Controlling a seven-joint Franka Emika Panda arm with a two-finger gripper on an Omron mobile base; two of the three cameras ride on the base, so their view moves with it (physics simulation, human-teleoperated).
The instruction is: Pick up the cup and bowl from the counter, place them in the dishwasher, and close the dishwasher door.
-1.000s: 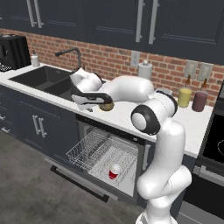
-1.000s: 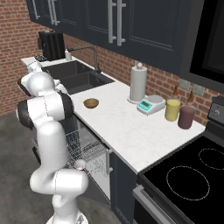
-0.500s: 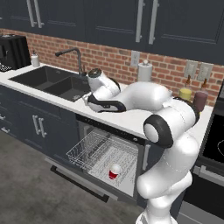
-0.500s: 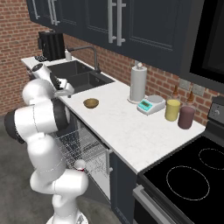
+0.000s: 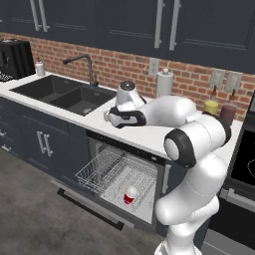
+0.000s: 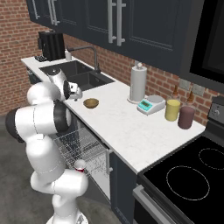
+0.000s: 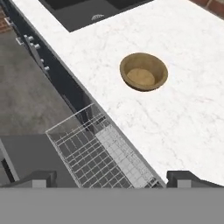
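You have the gripper (image 7: 111,177) hanging above the front edge of the counter (image 7: 183,109), its fingers (image 7: 37,177) spread wide with nothing between them. The bowl (image 7: 144,71) sits upright on the counter, a little back from that front edge and near the sink (image 6: 83,76); in the right base view the bowl (image 6: 91,103) lies just beside the hand. Below, the dishwasher door (image 5: 92,209) is dropped open and the wire rack (image 5: 112,174) is pulled out over it. The cup (image 5: 130,194) stands mouth-down near the rack's right side.
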